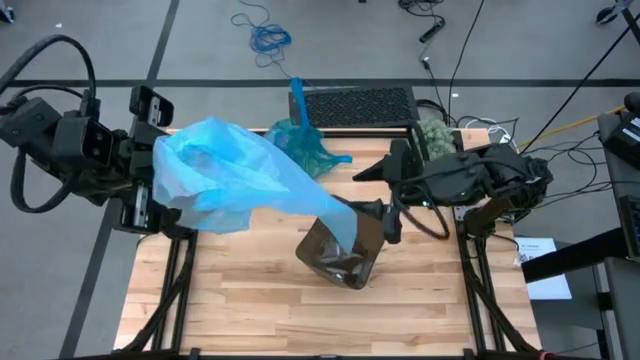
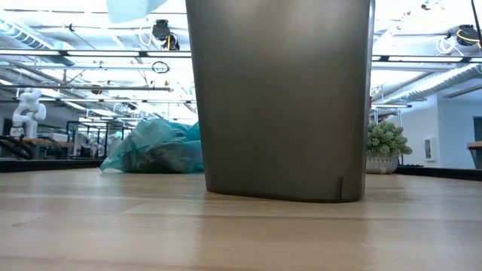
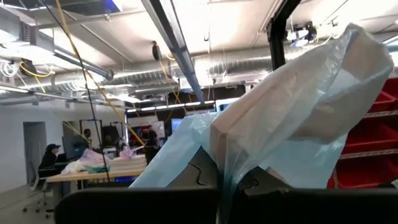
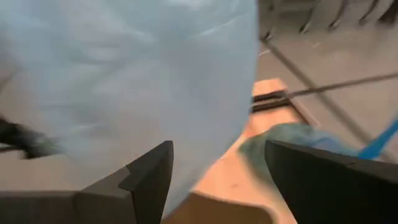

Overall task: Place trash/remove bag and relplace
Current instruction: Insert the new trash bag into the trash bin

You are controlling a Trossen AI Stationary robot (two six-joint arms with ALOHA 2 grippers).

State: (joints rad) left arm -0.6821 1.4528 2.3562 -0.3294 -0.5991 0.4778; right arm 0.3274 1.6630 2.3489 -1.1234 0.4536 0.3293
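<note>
Left claw (image 1: 150, 190) gripped the bag (image 1: 215, 175); right claw (image 4: 214, 180) gaped empty. Tugging might tip the bin (image 1: 340, 255).

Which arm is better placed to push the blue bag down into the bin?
Probably the right: the right gripper, open, sits beside the bin, while the left gripper holds the blue bag far away.

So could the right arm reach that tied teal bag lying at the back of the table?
Probably yes. The tied teal plastic bag lies just behind the right gripper, with bare table between. But that gripper, fingers open, sits at the grey bin beside the light blue bag.
</note>
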